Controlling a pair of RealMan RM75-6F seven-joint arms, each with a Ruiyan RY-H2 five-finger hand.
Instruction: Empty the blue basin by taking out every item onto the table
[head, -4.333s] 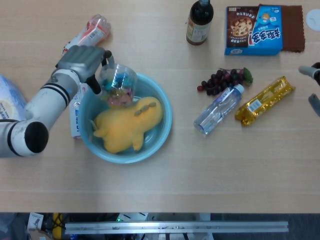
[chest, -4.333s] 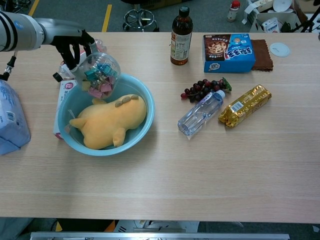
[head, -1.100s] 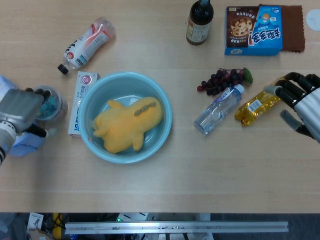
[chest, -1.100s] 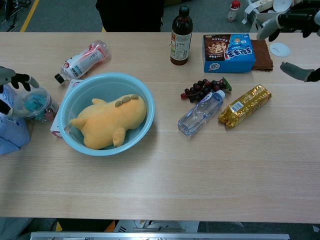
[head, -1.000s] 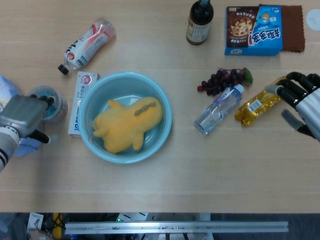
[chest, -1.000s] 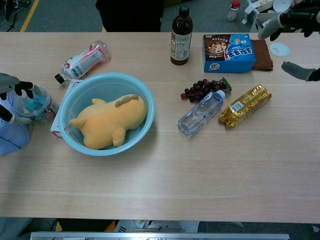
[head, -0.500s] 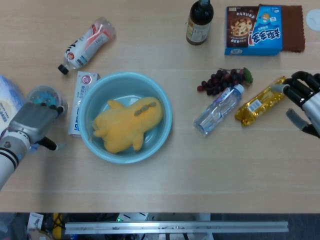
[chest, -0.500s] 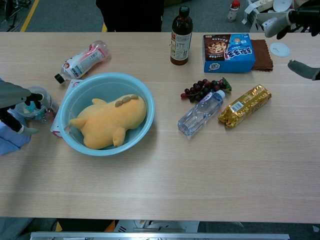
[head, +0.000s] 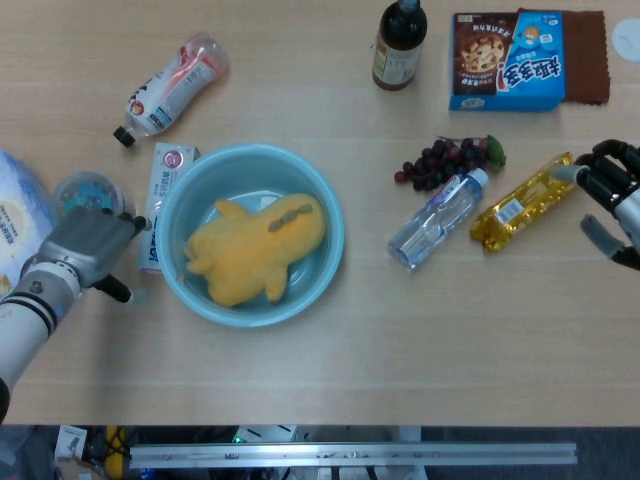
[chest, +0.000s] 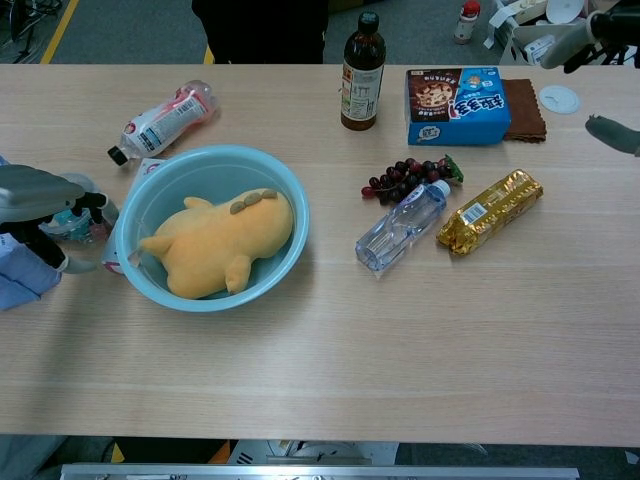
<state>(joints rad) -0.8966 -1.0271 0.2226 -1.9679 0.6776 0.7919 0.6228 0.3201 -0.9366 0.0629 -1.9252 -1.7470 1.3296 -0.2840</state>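
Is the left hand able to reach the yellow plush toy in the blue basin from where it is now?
Probably yes. The left hand is empty and just beside the blue basin; the yellow plush toy lies uncovered on top, and only a white box and the low rim stand between them.

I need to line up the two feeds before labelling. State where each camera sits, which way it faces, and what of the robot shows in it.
Head view: sits high, looks almost straight down on the table; shows the left hand with its forearm, and the right hand at the right edge.
Chest view: sits lower at the near table edge, looks forward and down across the table to the floor beyond; shows the left hand and part of the right hand.
Shared: blue basin holding the yellow plush toy.
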